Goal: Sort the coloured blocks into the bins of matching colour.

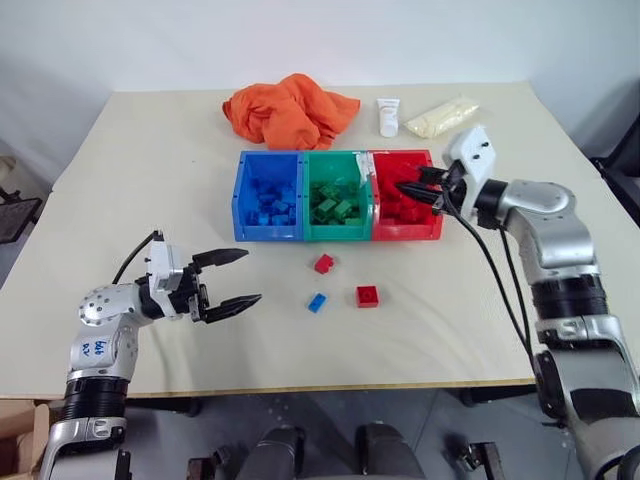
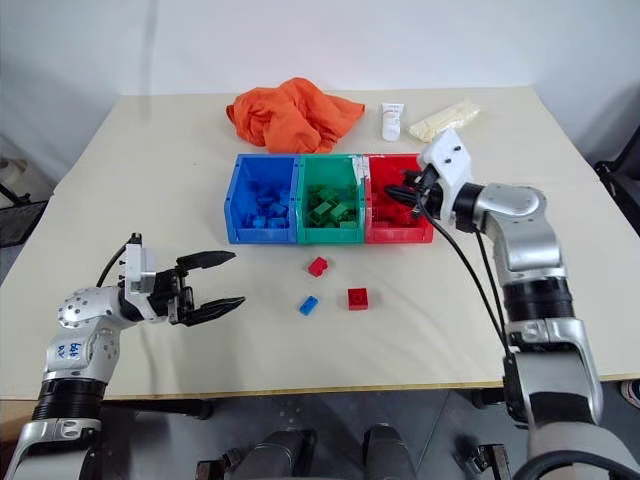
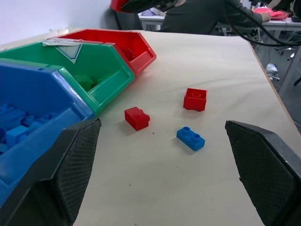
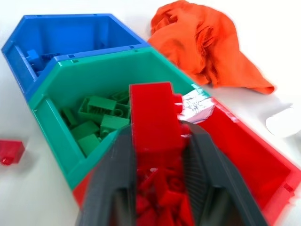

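Left pincer (image 1: 232, 278) gapes wide; right pincer (image 4: 157, 155) clamped, arm raised.

Place: a robot test room or lab.
Clues: one plain pale surface (image 1: 150, 180) by bare white walls; more desks and black cables (image 3: 263, 28) at 1 o'clock.

Loose blocks on table: two red (image 1: 323, 263) (image 1: 367, 296), one blue (image 1: 317, 302); three bins (image 1: 270, 232).

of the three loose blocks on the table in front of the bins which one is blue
The blue block, the one lying nearest the table's front edge. The other two loose ones are both red.
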Robot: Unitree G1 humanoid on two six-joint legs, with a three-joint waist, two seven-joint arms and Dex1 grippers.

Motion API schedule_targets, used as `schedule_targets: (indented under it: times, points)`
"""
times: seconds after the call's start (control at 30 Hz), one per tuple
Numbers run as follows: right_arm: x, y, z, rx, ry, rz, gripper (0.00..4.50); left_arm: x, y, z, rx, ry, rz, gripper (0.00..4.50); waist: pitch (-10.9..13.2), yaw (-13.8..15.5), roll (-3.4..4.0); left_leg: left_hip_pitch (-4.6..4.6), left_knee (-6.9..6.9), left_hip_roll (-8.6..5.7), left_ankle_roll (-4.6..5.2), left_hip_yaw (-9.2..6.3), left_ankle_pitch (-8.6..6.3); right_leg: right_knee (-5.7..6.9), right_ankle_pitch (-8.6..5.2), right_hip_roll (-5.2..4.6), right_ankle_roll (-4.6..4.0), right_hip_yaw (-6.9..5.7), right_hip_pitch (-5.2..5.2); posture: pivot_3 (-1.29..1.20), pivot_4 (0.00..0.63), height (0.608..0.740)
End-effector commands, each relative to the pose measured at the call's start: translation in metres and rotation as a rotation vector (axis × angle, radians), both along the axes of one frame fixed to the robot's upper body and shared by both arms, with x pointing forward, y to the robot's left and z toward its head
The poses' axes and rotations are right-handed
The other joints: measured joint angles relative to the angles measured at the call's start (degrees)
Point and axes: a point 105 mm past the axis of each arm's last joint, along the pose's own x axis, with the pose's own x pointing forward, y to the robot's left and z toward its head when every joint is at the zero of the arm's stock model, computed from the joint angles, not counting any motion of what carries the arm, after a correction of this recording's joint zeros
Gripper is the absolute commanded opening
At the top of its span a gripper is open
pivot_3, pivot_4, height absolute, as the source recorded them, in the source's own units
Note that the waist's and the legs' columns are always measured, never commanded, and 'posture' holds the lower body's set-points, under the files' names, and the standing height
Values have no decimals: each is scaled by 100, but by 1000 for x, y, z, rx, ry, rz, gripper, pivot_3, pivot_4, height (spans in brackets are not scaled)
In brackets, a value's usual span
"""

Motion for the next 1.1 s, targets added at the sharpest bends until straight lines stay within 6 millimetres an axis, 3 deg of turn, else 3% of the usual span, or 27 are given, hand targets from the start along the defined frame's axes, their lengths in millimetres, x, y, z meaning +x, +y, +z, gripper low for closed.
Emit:
schedule_targets:
  times: [0.03,0.17,0.3,0.47,0.57,0.67,0.87,1.0,1.1]
  points:
    - [18,-7,5,-2,-33,-74,1872,0,-1,8,-5,-41,-9,4500,0,2,1,-1,-1,0,0,-1,0,0,0,0,0,0,0,0,150,740]
    - [24,-5,10,-4,-64,-80,3165,0,-1,8,-5,-45,-10,4500,1,-17,2,-2,-2,-1,0,-1,0,3,0,0,0,0,-5,0,150,740]
    - [18,-5,18,-19,-109,-43,4462,-1,0,8,-4,-46,-9,4500,1,-37,3,-1,-1,1,-1,-3,0,4,0,1,0,-2,-6,0,150,740]
    - [-2,-4,19,-36,-125,42,4462,-3,1,8,-4,-44,-10,4500,1,-34,3,-1,0,0,0,-5,0,7,0,1,0,-2,-8,0,150,740]
    - [-36,-24,-6,-80,-36,76,4462,-1,1,6,-1,-37,-17,4500,1,36,2,-2,7,-1,-1,-15,-1,10,0,1,0,-4,-6,0,150,740]
    - [-85,-42,-24,-130,64,176,4462,0,1,5,0,-33,-24,4500,2,113,4,-6,7,-8,4,-24,-4,8,0,-1,0,-2,-3,0,150,740]
    - [-130,-80,-36,-161,165,164,4462,3,2,5,-2,-31,-27,4500,4,72,7,-2,11,3,10,20,-7,-16,0,0,1,-1,8,0,150,740]
    - [-148,-108,-56,-250,276,125,4462,5,3,5,-2,-33,-26,4500,4,83,7,7,8,4,10,18,-9,-21,0,1,1,0,16,0,150,740]
    - [-149,-108,-58,-272,287,125,4462,7,3,5,-3,-35,-26,4500,4,63,7,7,8,5,11,23,-9,-21,0,0,1,0,16,0,150,740]
